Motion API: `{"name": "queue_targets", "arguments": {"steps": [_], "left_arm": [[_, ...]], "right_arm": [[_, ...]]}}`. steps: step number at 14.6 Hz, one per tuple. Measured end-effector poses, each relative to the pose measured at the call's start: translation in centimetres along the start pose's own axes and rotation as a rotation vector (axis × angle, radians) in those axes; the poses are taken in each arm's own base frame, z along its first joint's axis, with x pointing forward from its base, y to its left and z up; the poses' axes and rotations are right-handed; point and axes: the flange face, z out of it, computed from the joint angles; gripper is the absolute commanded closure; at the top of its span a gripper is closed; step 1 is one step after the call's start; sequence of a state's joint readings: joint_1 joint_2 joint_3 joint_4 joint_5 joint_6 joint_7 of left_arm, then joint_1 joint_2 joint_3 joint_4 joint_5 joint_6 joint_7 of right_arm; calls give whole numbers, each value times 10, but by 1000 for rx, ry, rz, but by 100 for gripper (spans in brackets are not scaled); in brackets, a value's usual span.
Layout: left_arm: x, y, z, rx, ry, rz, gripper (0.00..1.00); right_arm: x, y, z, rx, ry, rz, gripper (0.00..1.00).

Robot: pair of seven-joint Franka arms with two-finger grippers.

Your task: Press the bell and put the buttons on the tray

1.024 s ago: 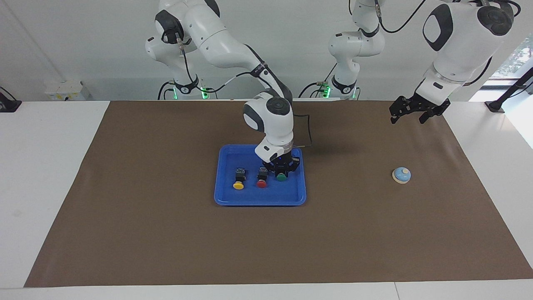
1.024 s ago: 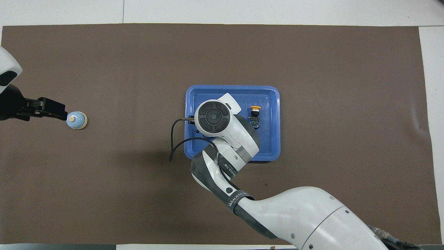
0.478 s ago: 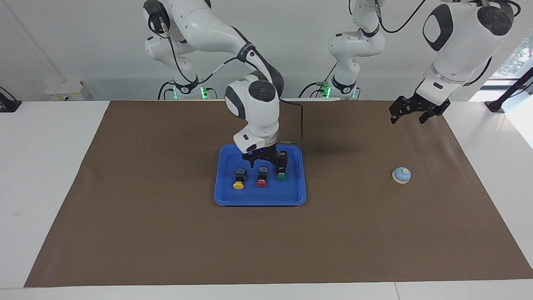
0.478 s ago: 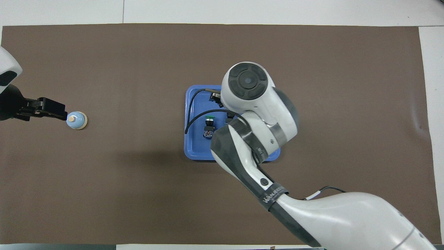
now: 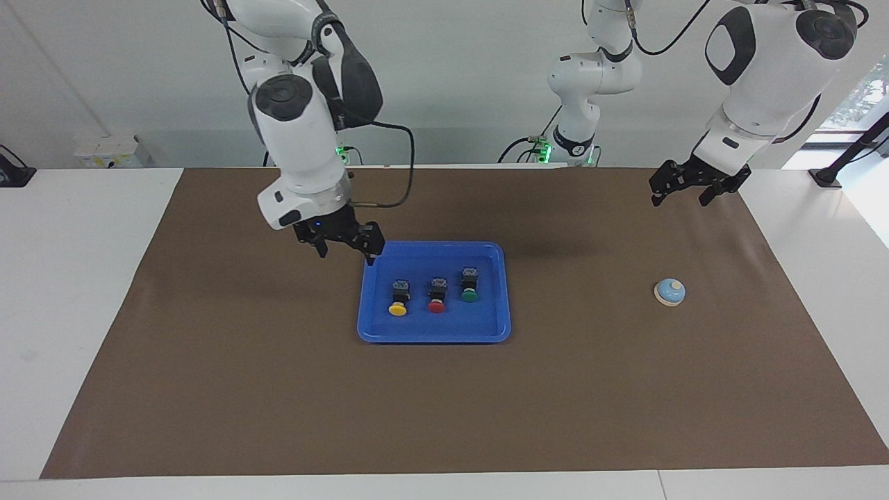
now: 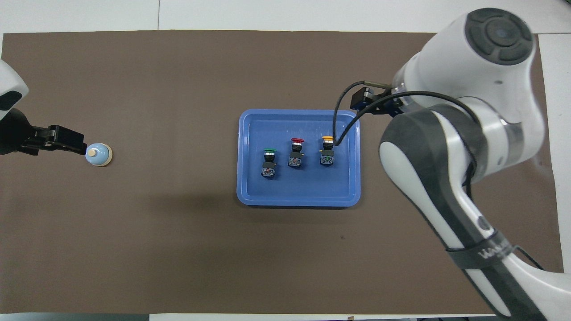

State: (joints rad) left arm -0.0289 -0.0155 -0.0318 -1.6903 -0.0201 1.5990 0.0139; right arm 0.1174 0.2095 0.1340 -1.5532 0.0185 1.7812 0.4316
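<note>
Brown mat covers the white tabletop (image 5: 90,292); tray (image 5: 434,335) mid-frame holds all three buttons (image 5: 436,295) in a row, apparently sorted. Right tool (image 5: 342,244) hangs open and empty over the mat beside the tray's upper-left corner; left tool (image 5: 684,186), open and empty, waits at upper right above the bell (image 5: 670,292).

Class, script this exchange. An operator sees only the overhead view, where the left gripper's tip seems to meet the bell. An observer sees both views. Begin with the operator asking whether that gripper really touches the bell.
Operator: Is the left gripper touching the bell?
Observer: No. The facing view shows it hanging high above the mat, well clear of the bell.
Operator: The right arm hides its own gripper from me. Does it hold any of the buttons?
Observer: No. The right gripper is open and empty, raised over the mat beside the tray, at the corner toward the right arm's end.
</note>
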Motion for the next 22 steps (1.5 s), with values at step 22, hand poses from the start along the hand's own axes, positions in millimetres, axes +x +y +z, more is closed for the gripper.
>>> {"name": "queue_targets", "arguments": {"steps": [22], "left_arm": [[0, 0, 0, 0, 0, 0, 0]], "right_arm": [[-47, 154, -81, -66, -86, -196, 0]]}}
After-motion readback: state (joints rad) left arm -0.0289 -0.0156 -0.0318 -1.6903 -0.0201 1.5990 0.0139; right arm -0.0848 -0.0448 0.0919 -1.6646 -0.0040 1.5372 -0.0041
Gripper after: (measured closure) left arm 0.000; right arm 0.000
